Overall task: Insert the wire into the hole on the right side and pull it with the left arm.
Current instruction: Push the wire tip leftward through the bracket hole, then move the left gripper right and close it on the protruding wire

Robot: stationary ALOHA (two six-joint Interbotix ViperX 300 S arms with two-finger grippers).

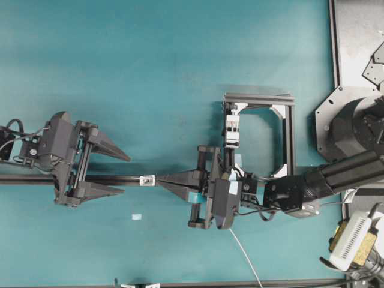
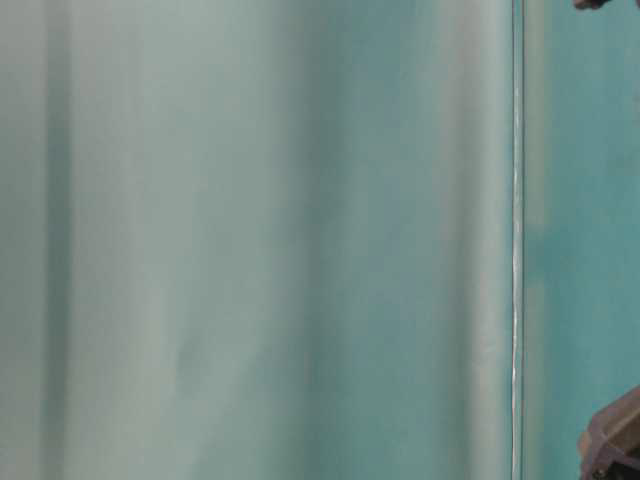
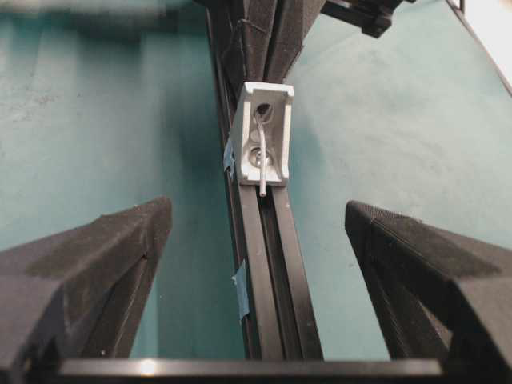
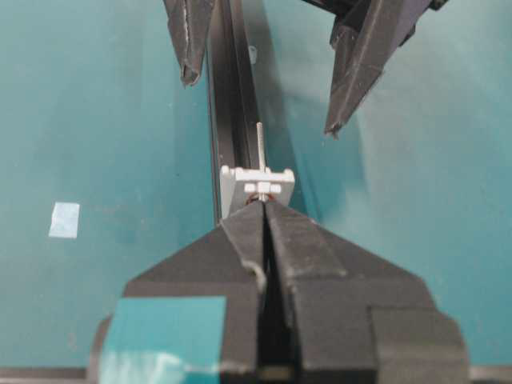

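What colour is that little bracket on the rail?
Pale grey-white bracket, clearest in the left wrist view.

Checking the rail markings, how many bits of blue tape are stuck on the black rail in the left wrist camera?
2. One blue tape piece sits on the black rail's left edge beside the white bracket; the other tape piece sits lower on the same edge. More may be hidden beyond the bracket.

- From my right gripper (image 4: 264, 210), the bracket (image 4: 258, 182) sits on the rail (image 4: 230, 96) just ahead of its fingertips.
- The wire (image 3: 262, 152) passes through the hole (image 3: 264, 112); its end pokes out toward my left gripper (image 3: 256, 220).
- My left gripper's fingers straddle the rail, apart from the wire.
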